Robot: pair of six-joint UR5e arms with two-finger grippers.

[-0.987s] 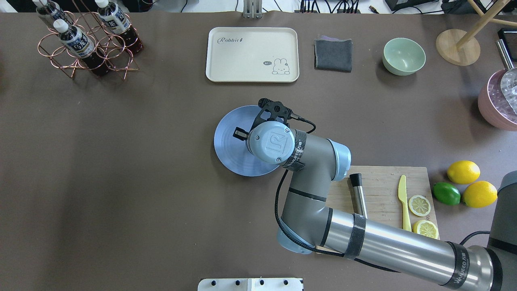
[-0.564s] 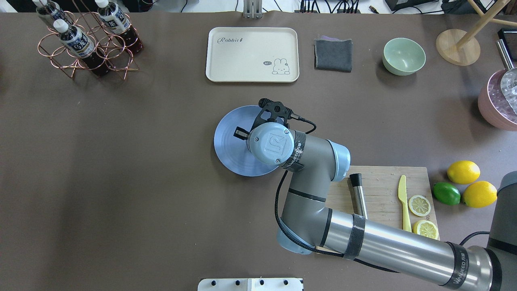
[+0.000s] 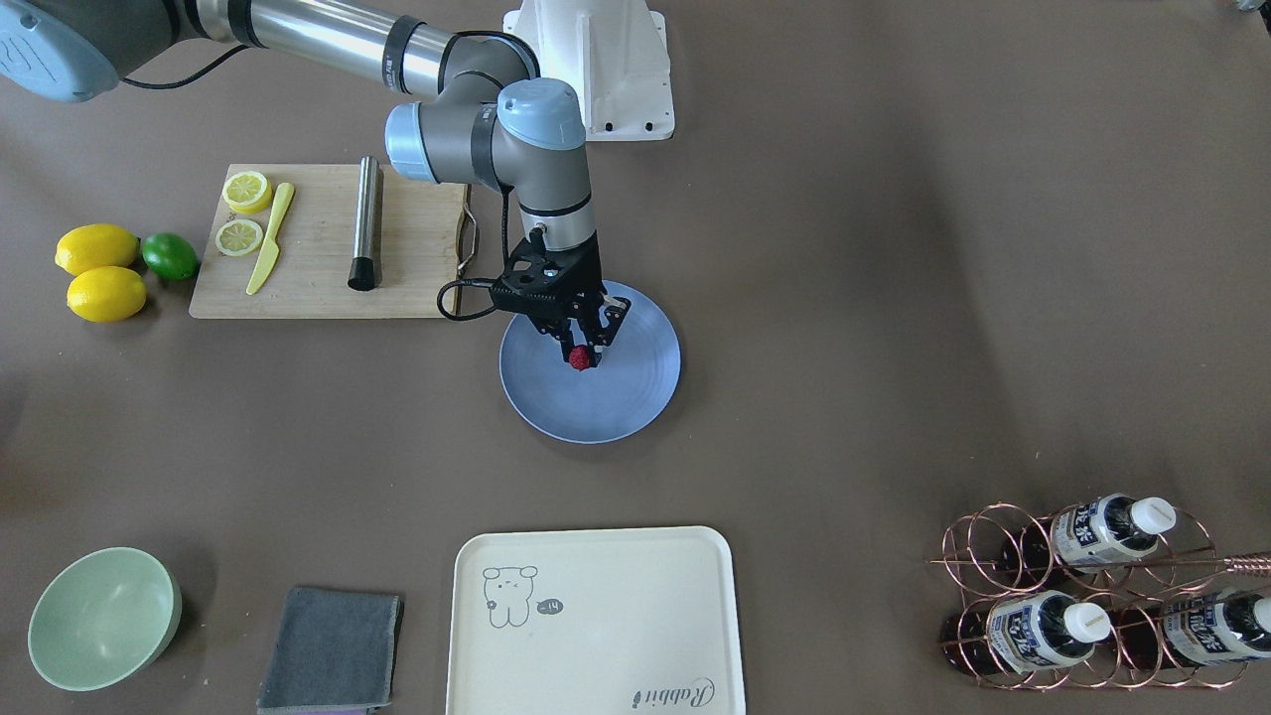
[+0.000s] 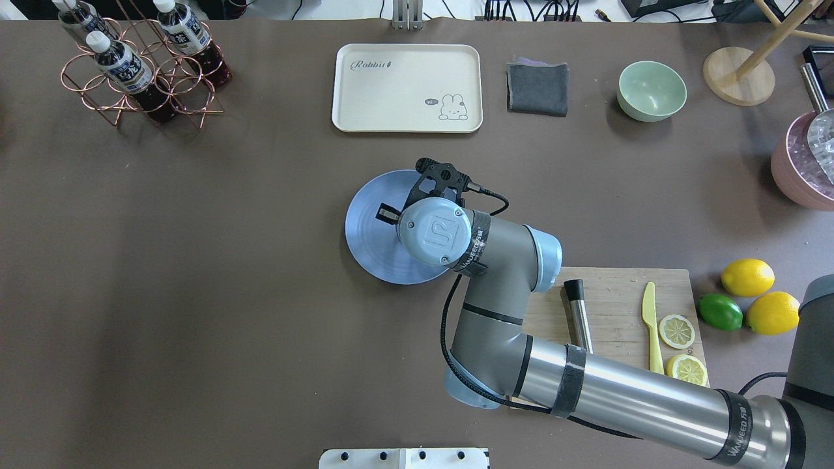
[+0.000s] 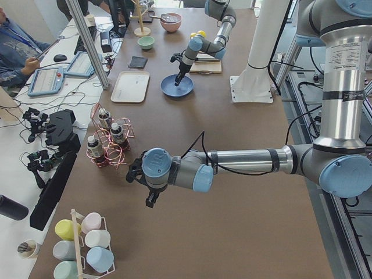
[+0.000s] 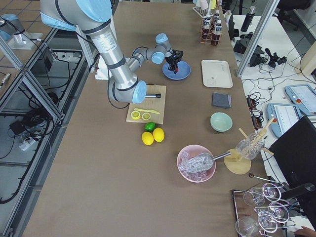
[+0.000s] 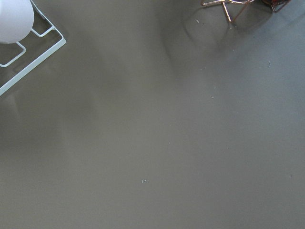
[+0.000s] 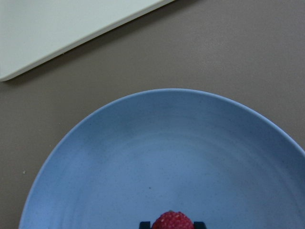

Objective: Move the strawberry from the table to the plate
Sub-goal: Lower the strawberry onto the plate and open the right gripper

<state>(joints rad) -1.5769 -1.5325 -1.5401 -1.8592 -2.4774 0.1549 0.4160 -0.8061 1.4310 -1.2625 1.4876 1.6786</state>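
Note:
The light-blue plate [image 3: 635,397] lies mid-table [image 3: 894,298]. My right gripper [image 3: 583,350] slants down over the plate's centre, shut on the small dark red strawberry [image 3: 581,357]. In the right wrist view the strawberry [image 8: 172,221] sits between the two black fingertips [image 8: 144,223], close above the plate [image 8: 143,157]. In the overhead view the wrist hides the berry, and only the plate [image 4: 368,241] shows. My left gripper [image 5: 150,200] hangs over bare table far off. It shows only in the exterior left view, so I cannot tell whether it is open or shut.
A wooden cutting board [image 3: 318,248] with lemon slices, a yellow knife and a steel cylinder lies beside the plate. Lemons and a lime [image 3: 99,268] sit past it. A cream tray [image 3: 596,621], grey cloth [image 3: 333,650], green bowl [image 3: 99,616] and bottle rack [image 3: 1082,596] line the far edge.
The right arm's wrist and elbow have shifted by a few pixels. The gripper stays over the same spot on the plate.

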